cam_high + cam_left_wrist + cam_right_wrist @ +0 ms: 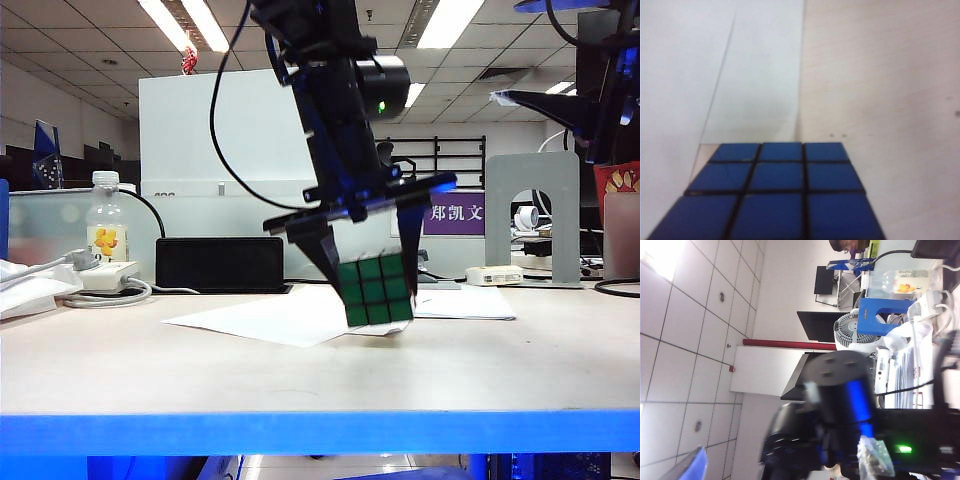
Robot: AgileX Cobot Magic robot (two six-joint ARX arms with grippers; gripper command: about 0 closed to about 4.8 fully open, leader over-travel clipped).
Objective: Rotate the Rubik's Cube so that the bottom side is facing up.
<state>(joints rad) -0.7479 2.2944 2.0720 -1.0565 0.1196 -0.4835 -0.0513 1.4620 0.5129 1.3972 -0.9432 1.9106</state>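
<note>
Gripping the Rubik's Cube [376,290] from above, the left gripper [372,262] holds it near the middle of the desk [300,380], one dark finger [322,252] at the cube's 9 o'clock side and the other at its 3 o'clock side. The jaws are closed on the cube. The cube is tilted, its green face toward the front edge of the desk, and its lower corner sits at or just above a white paper sheet [270,318]; contact cannot be confirmed. The left wrist view shows the blue face of the cube [775,195] filling the near field, with the paper [715,75] and bare desk [880,90] beyond.

Farther back, at 9 o'clock of the cube, stand a black box [220,264] and a clear bottle [106,225].

The right gripper is raised at the far right; its jaws are open, and the right wrist view shows ceiling tiles, part of the other arm and the office beyond.
</note>
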